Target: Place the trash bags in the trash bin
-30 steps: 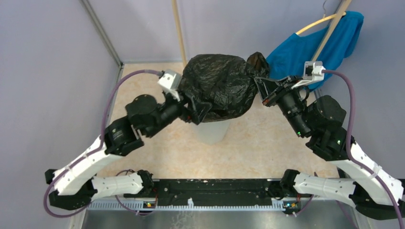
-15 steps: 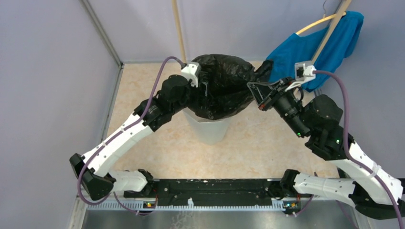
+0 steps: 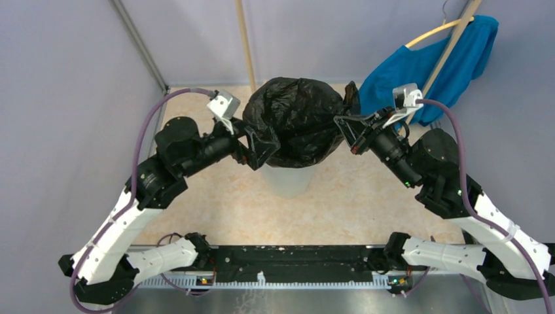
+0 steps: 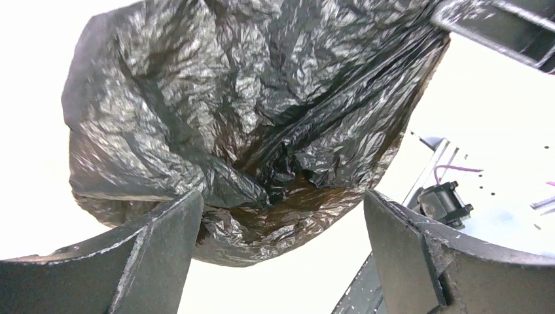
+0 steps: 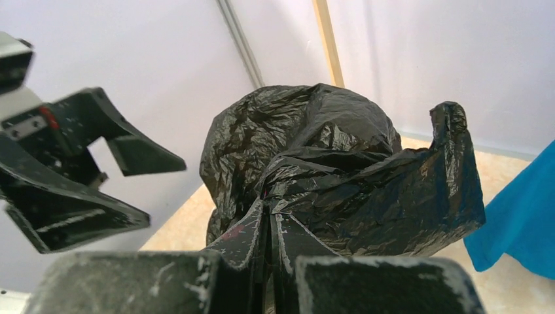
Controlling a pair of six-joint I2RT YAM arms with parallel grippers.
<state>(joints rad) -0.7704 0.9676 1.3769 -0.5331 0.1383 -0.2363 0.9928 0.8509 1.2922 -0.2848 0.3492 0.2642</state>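
Note:
A glossy black trash bag [image 3: 298, 121] bulges over the top of the white trash bin [image 3: 288, 180], hiding its rim. My right gripper [image 3: 341, 125] is shut on a fold of the bag at its right side; in the right wrist view the closed fingers [image 5: 269, 226] pinch the plastic [image 5: 340, 176]. My left gripper [image 3: 260, 145] is open at the bag's left lower side. In the left wrist view the bag [image 4: 249, 118] hangs above and between the spread fingers [image 4: 163, 229], not gripped.
A blue cloth garment [image 3: 425, 69] hangs on a wooden hanger at the back right, close to my right wrist. Grey walls enclose the left, back and right. A wooden pole [image 3: 245, 42] stands behind the bin. The floor [image 3: 353, 203] is beige.
My left arm swung from beside the bag up over its top, then back down to the left side with the gripper open. My right gripper moved slightly left, still holding the bag.

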